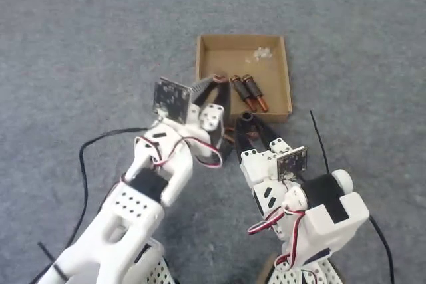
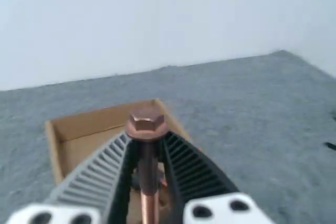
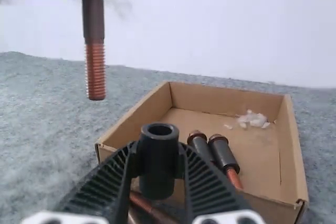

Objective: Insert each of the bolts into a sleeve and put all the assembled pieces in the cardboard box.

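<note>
A copper bolt (image 2: 147,125) hangs upright, hex head up, clamped in the left gripper (image 2: 147,141). A black sleeve (image 3: 158,174) stands upright, bore up, held in the right gripper (image 3: 158,153). Two assembled pieces (image 1: 243,91) lie side by side in the open cardboard box (image 1: 200,58), against its near wall.

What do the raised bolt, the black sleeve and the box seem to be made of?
Bolt: probably metal with a coppery finish; shiny hex head, cut threads. Sleeve: matt black, perhaps plastic or coated metal; the look leaves it open. Box: brown cardboard; thin folded walls, dull surface.
</note>
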### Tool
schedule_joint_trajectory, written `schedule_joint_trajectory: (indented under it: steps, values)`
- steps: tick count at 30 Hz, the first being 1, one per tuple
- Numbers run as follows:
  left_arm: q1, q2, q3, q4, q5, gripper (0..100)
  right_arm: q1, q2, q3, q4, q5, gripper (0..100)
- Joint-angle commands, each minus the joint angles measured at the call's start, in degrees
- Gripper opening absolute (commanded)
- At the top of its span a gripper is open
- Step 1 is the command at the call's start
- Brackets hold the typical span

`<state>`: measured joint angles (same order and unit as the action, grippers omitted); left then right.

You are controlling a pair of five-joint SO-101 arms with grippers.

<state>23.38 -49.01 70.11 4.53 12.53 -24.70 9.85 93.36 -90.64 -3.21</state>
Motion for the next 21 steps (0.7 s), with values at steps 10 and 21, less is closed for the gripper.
schedule_joint_trajectory:
  steps: [10, 21]
  values:
    - [5.6, -11.3, 2.6, 5.2, 9.2, 1, -2.0, -0.1, -0.7, 1.4, 2.2, 0.6]
    - [6.0, -11.0, 9.8, -8.2, 9.0, 1, -4.9, -0.1, 0.7, 1.0, 2.4, 0.6]
